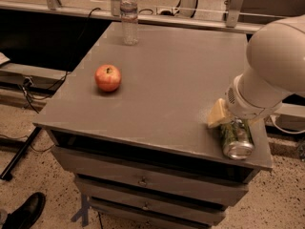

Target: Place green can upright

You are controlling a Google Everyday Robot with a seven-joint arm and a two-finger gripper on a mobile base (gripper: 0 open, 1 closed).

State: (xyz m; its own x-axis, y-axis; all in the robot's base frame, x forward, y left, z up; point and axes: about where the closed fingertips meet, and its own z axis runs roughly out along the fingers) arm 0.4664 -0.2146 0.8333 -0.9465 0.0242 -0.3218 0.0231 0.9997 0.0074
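Camera view: looking down across the worktop (pixel 176 75) from its near edge.
Green can (pixel 237 140): lying on its side at the near right corner of the worktop, silver end toward the camera, close to the front edge.
Tool (pixel 223 116): low over the far end of the can, at the end of the white arm (pixel 274 75); tan tip showing just left of the can, touching it or nearly so.
Grip: the tool stands a little over half open; cannot tell whether it has hold of the can; far side mostly hidden behind the arm.
Other things: apple (pixel 108 77) left of centre, water bottle (pixel 128 15) upright at the far edge, both well apart from the can; drawers (pixel 143 180) below the worktop.
Step in hand: judged to be the grasp stage; can not yet upright.
Next move: probably calls for a firm hold across the can's body, a lift clear of the surface, a turn to bring one silver rim downward, then a set-down further in from the edge.
Caution: round can near the corner, apt to roll off if nudged.
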